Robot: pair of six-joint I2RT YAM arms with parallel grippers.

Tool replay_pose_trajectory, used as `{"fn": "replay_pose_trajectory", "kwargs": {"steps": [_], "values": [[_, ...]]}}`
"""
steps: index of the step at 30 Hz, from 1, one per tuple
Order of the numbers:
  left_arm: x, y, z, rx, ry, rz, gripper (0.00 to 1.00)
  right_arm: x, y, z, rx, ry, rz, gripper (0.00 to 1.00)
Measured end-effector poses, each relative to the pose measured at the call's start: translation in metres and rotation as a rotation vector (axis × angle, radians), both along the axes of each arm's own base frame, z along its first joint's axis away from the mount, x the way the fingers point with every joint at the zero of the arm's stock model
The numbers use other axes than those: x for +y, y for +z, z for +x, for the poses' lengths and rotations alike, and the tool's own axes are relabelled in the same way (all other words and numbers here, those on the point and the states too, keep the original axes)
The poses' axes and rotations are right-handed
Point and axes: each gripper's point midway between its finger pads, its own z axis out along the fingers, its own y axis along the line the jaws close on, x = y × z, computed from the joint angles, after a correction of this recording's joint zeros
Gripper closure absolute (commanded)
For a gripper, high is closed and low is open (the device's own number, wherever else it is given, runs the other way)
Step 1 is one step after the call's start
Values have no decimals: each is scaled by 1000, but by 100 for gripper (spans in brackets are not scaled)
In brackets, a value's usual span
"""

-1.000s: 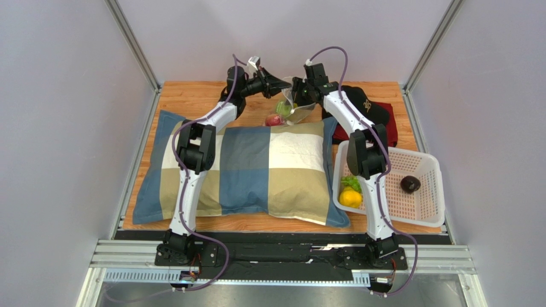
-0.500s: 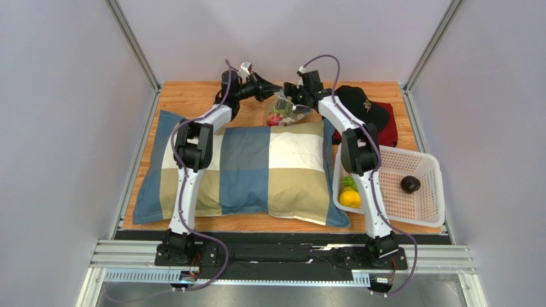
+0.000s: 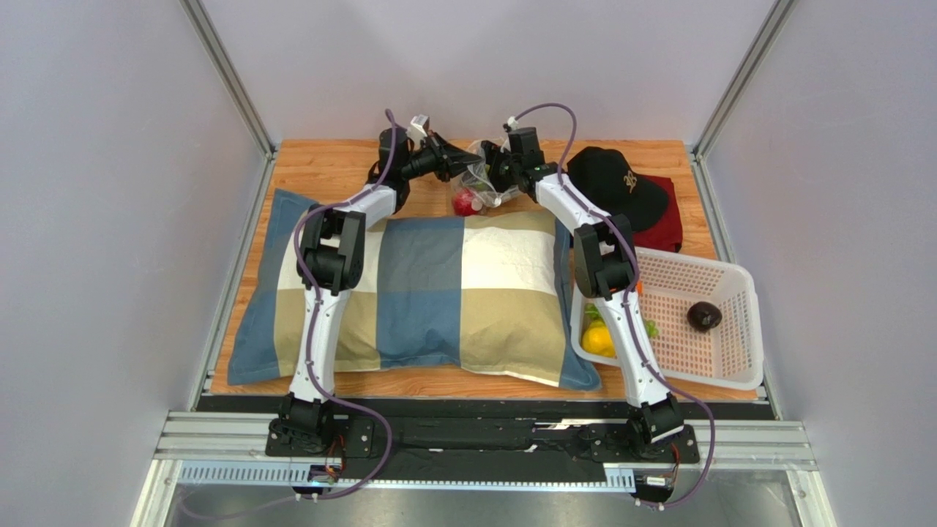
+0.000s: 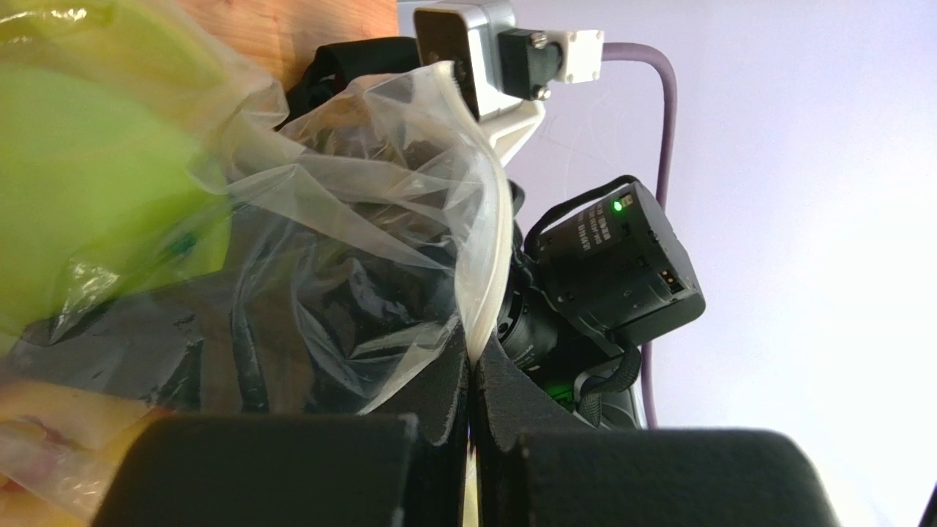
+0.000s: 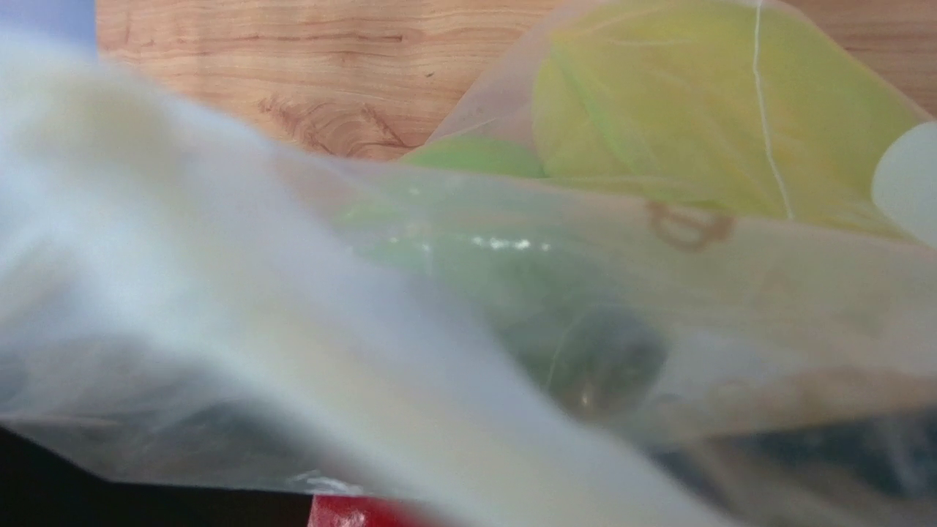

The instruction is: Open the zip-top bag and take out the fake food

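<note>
The wooden tabletop [image 3: 330, 165] carries a blue, beige and white checked pillow [image 3: 440, 291] that fills it from the centre out to 8 o'clock. At 4 o'clock stands a white perforated plastic basket [image 3: 709, 357]. It holds a yellow plastic lemon [image 3: 597, 342], a green piece [image 3: 651, 328] half hidden behind the right arm [image 3: 599, 258], and a dark purple-brown fruit [image 3: 704, 316] well apart toward 3 o'clock.

The small clear zip-top bag [image 3: 489, 184] is at 12 o'clock, just past the pillow's far edge. Over the last second the right arm and the left arm [image 3: 330, 247] have come down lower. The bag between them is now bunched and sits slightly toward 11.

The left jaws are pinched tight on the bag's rim strip. The right jaws are buried in plastic that blurs their camera, but they stand wide open.

Green fake food [image 5: 704, 121] shows inside the bag. A red plastic apple [image 3: 466, 202] sits at the bag's 7 o'clock corner, inside or out I cannot tell. The emptying looks partly done.
</note>
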Motion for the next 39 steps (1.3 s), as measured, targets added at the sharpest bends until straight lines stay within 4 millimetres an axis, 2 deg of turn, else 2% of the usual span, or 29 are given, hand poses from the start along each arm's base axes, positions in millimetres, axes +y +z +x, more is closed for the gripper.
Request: {"fn": "replay_pose_trajectory", "kwargs": {"steps": [3, 5, 6, 10, 12, 15, 20, 24, 31, 34, 39], "values": [[0, -5, -1, 10, 0, 4, 100, 1, 0, 2, -10, -4, 12, 44], [1, -6, -2, 11, -1, 4, 100, 1, 1, 3, -22, -4, 12, 49], [1, -6, -2, 10, -2, 3, 100, -1, 1, 2, -21, -7, 3, 50], [4, -3, -1, 6, 0, 2, 100, -10, 6, -7, 3, -18, -49, 67], [4, 0, -2, 2, -3, 0, 100, -17, 15, -13, 19, -28, -84, 77], [5, 8, -2, -11, 2, -3, 100, -28, 34, -25, 46, -38, -121, 83], [8, 12, 0, -7, 13, -2, 100, -39, 82, -44, 50, -43, -141, 83], [7, 24, 2, -17, 12, 4, 100, -46, 109, -57, 56, -53, -155, 83], [4, 52, 0, -55, 6, 6, 100, -51, 134, -68, 61, -78, -146, 83], [1, 61, -1, -73, 1, 3, 100, -53, 139, -66, 82, -130, -118, 91], [-16, 66, -10, -97, -34, 26, 100, -64, 149, -57, 160, -283, -32, 92]]}}
